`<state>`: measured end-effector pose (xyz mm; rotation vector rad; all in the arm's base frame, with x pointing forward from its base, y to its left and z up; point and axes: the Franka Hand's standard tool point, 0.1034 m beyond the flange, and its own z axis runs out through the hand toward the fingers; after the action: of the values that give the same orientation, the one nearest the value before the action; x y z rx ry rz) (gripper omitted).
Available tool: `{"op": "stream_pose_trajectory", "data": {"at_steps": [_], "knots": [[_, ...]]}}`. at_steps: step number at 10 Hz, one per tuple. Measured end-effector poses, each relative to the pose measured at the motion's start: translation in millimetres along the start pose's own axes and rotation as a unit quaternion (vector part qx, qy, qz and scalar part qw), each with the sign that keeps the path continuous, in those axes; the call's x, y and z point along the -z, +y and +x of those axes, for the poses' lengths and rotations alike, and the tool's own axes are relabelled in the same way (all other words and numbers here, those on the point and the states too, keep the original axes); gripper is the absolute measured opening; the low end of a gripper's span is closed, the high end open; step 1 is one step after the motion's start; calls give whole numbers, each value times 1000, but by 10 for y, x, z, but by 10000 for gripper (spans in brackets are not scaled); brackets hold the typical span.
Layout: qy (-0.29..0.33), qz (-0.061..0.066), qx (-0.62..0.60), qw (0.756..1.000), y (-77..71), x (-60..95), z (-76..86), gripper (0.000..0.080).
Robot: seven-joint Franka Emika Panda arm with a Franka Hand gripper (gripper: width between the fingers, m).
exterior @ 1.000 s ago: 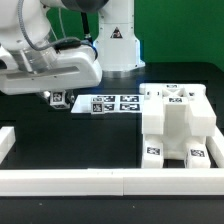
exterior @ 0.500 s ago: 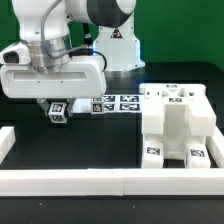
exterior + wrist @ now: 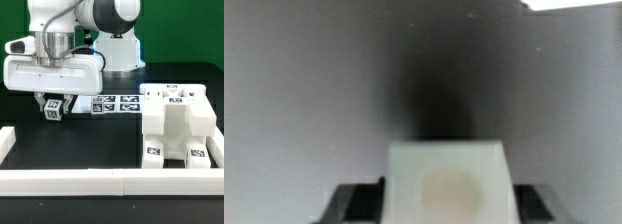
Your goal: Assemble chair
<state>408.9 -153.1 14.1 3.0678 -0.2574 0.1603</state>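
A small white chair piece [image 3: 52, 112] with black-and-white tags stands between the fingers of my gripper [image 3: 53, 108], low over the black table at the exterior view's left. In the wrist view the same piece [image 3: 448, 165] fills the space between the two dark fingers of the gripper [image 3: 448, 200]. The pads still press on it. The partly built chair [image 3: 175, 125], a white blocky body with tags on its top and front feet, stands apart at the exterior view's right.
The marker board [image 3: 112, 103] lies flat just to the right of the gripper. A white border rail [image 3: 70, 182] runs along the front and another [image 3: 5, 140] along the left. The arm's base [image 3: 118, 45] stands behind the board.
The hand has come down and shifted slightly to the exterior view's left with the small piece between its fingers. The chair body and the marker board have not moved.
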Motion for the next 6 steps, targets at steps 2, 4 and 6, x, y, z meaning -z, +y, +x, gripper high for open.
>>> {"op": "stream_pose_trajectory", "data": {"at_steps": [2, 4, 6], "knots": [[-1, 0, 0, 1000, 5, -4, -6, 611], [-13, 11, -6, 1000, -51, -24, -23, 637], [-42, 34, -6, 999, -135, 2, 16, 647]]}}
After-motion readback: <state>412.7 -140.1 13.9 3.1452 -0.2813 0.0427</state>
